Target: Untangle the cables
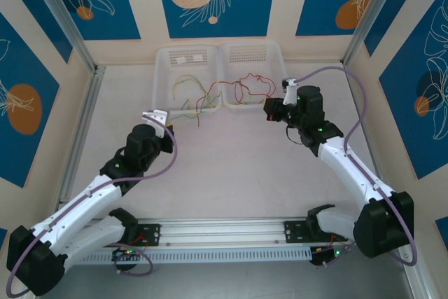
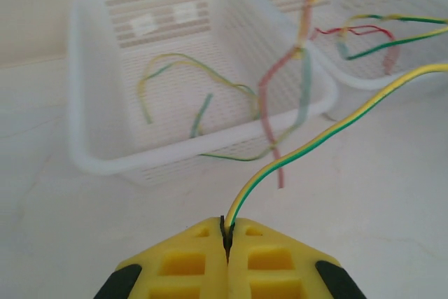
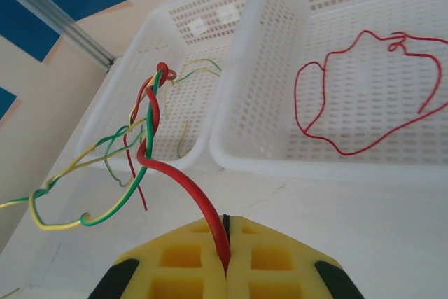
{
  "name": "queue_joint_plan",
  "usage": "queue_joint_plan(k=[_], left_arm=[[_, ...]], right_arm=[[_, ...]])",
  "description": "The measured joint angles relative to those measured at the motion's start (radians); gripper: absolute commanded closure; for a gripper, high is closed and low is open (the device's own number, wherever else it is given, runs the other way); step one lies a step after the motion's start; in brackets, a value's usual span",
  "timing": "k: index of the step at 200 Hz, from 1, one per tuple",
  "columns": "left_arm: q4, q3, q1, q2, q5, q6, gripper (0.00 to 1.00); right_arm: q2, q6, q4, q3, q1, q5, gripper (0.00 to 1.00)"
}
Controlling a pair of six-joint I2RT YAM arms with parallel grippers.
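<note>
Pulling step, top view: left gripper and right gripper stand before two white baskets; the cables hang between them over the rims.
Left wrist: jaws closed on a yellow-green cable leading up to the knot.
Right wrist: jaws closed on a red cable, wound with green ones at the twist; another red one lies free in the right basket.
Next move: probably a slow pull apart, so the twist opens.

The left arm and right arm show white shells between black housings, lavender cables looping behind the left gripper and right gripper, whose yellow fingers have square pockets and black outer corners.
</note>
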Motion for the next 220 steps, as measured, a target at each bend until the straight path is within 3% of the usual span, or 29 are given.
queue_joint_plan(k=[58,177,220], left_arm=[[-0.066,-0.056,0.069,-0.16,-0.236,-0.114,1.0],[-0.225,-0.082,0.226,-0.317,-0.426,-0.318,1.0],[-0.262,-0.086,0.267,-0.314,-0.436,-0.391,1.0]], right_arm=[[-0.068,-0.001,-0.104,0.028,-0.099,-0.004,1.0],[-0.145,0.003,-0.261,0.056,-0.261,-0.016,1.0],[-0.188,-0.001,-0.298,0.075,-0.325,-0.042,1.0]])
